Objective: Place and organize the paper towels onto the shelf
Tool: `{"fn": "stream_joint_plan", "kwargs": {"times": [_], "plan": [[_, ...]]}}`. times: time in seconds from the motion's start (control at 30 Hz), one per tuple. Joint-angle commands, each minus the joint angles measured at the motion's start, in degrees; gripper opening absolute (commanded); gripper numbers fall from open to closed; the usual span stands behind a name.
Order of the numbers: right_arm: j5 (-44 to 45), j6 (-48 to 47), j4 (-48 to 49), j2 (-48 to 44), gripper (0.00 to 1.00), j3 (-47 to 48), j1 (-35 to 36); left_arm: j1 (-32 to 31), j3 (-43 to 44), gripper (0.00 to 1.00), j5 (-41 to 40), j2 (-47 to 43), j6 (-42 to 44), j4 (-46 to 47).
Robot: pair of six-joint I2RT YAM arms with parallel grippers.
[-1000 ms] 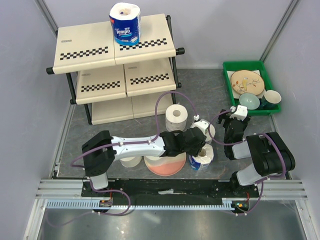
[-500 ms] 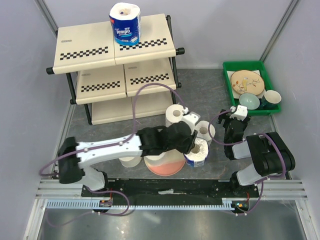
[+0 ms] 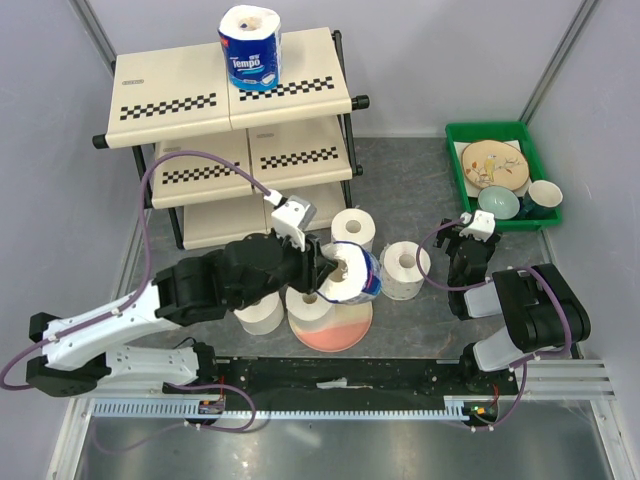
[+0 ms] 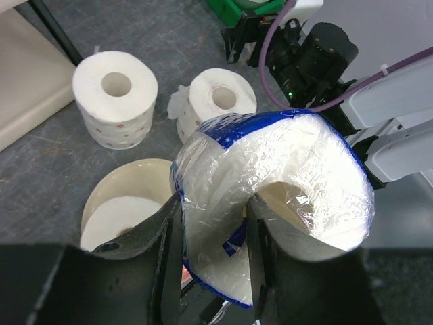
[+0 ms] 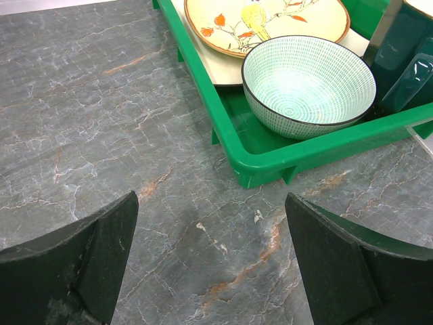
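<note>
Fingers (image 4: 168, 233) of the left gripper (image 4: 213, 223) pinch the wall of a blue-wrapped paper towel roll (image 4: 277, 189), one finger outside the wrapper and the other inside the hollow core, so the gripper is clamped on that roll. From above, the held roll lies tilted with its core facing the arm, overlapping the one o'clock edge of a round pink-and-cream plate (image 3: 340, 328) at the middle of the table's front edge. An unwrapped roll (image 3: 308, 302) stands on that plate, and another (image 3: 260, 314) stands on the table just beside the plate at nine o'clock. Two more unwrapped rolls stand upright on the grey marbled table (image 5: 88, 101): one (image 3: 353, 229) at twelve o'clock from the held roll and one (image 3: 404, 268) at three o'clock from it, both near it but apart. The second blue-wrapped roll (image 3: 250, 45) stands upright on the top tier of the shelf (image 3: 170, 100), which occupies the table's eleven o'clock corner; its two lower tiers carry nothing visible. The right gripper (image 5: 211, 203) hovers low over bare table with its fingers spread wide and nothing between them, facing a green tray (image 5: 270, 152) at one o'clock. In the tray sit a patterned teal bowl (image 5: 308, 84) and a cream plate painted with a bird (image 5: 264, 20).
</note>
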Motion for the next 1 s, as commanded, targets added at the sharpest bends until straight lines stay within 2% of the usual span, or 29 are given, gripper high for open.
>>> {"fn": "stream_joint_plan", "kwargs": {"times": [0.0,0.4,0.6,0.97], "plan": [[0.04,-0.08,1.95,-0.12,0.98,0.63,0.03,-0.24,3.29,0.31,-4.28,-3.09,1.46,-1.73],[-0.05,-0.08,1.95,-0.21,0.98,0.62,-0.06,-0.15,10.06,0.32,-11.14,-3.8,6.47,-3.23],[0.04,0.0,2.04,-0.12,0.98,0.62,-0.06,-0.15,12.7,0.33,-17.37,-4.33,9.72,-2.97],[-0.4,0.09,1.17,-0.29,0.98,0.8,-0.14,-0.24,21.31,0.34,-27.66,-7.05,22.46,2.38]]}}
